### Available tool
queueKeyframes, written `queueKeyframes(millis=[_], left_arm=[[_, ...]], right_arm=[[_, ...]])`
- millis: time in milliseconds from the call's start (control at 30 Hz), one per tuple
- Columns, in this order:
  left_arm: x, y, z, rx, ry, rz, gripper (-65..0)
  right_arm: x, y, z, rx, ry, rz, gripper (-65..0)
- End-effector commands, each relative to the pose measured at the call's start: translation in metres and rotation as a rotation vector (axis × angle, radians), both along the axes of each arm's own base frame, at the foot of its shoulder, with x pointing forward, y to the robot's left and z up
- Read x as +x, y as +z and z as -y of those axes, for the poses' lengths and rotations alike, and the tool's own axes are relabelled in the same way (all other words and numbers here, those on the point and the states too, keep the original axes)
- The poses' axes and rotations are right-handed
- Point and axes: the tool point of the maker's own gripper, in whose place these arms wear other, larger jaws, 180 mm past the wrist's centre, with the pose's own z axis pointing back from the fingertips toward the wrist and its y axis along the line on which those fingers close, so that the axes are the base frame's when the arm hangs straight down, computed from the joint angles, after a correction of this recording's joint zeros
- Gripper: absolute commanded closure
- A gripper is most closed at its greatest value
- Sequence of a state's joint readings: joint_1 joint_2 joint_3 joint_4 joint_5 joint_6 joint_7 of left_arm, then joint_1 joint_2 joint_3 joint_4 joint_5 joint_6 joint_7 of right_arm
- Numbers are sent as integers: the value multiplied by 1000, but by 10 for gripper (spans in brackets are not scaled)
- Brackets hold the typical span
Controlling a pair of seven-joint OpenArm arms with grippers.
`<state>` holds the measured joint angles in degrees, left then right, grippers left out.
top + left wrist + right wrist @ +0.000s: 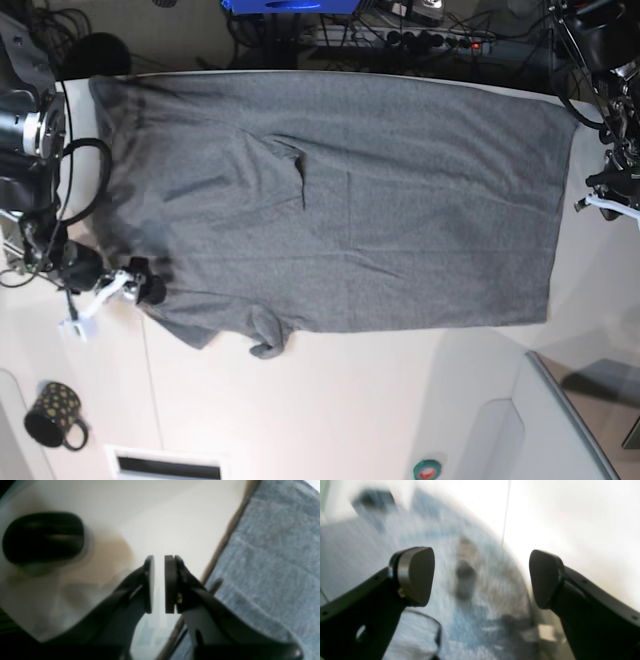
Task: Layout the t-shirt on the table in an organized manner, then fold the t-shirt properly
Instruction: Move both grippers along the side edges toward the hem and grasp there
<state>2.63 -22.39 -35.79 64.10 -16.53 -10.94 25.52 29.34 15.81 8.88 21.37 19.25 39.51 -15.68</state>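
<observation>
Right now the t-shirt (340, 200) lies spread across the white surface (360, 400), its long side running left to right in the base view, reaching the far edge. One sleeve sits bunched at the near left corner (262, 340), and a small fold shows near the middle of the cloth.

My right end effector (481, 578) has its jaws wide apart with nothing between them; below it the wrist view shows blurred grey fabric and bare white surface. In the base view it sits at the shirt's left edge (138, 280).

My left end effector (159, 583) has its pads almost together, a thin strip of light between them, gripping nothing. It hangs over bare surface just beside the shirt's edge (270, 555).

A black dotted mug (55, 415) stands at the near left, well apart from the shirt.
</observation>
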Motion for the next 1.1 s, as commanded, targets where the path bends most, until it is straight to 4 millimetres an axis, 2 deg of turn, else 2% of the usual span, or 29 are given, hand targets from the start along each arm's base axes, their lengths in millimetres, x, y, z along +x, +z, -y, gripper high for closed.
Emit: queueKeyframes(millis=[0, 167, 233, 467, 567, 600, 667, 733, 833, 933, 1067], left_arm=[[11, 21, -12, 42, -5, 50, -84], [11, 21, -11, 38, -4, 52, -84], [10, 19, -11, 35, -2, 48, -84], [14, 18, -7, 39, -18, 42, -86], [35, 19, 9, 33, -71, 49, -94], [41, 17, 13, 25, -80, 47, -127], [50, 16, 14, 6, -72, 53, -247], [61, 12, 14, -26, -54, 59, -385], [76, 2, 14, -87, -18, 57, -492], [94, -6, 18, -160, 19, 59, -495], [121, -6, 22, -245, 57, 68, -495]], right_arm=[[16, 15, 3, 6, -7, 61, -557], [4, 3, -1, 8, -7, 56, -555], [4, 3, -1, 8, -7, 56, -525], [5, 4, 1, 3, -8, 59, -230], [5, 4, 0, 5, -7, 60, -129], [6, 6, 0, 3, -6, 66, -78], [8, 8, -2, 1, 1, 79, 0], [6, 8, -3, -1, 6, 81, -5], [6, 8, -3, -2, 7, 84, -6], [6, 8, -3, -3, 8, 83, -6], [5, 7, -2, -4, 8, 80, -6]])
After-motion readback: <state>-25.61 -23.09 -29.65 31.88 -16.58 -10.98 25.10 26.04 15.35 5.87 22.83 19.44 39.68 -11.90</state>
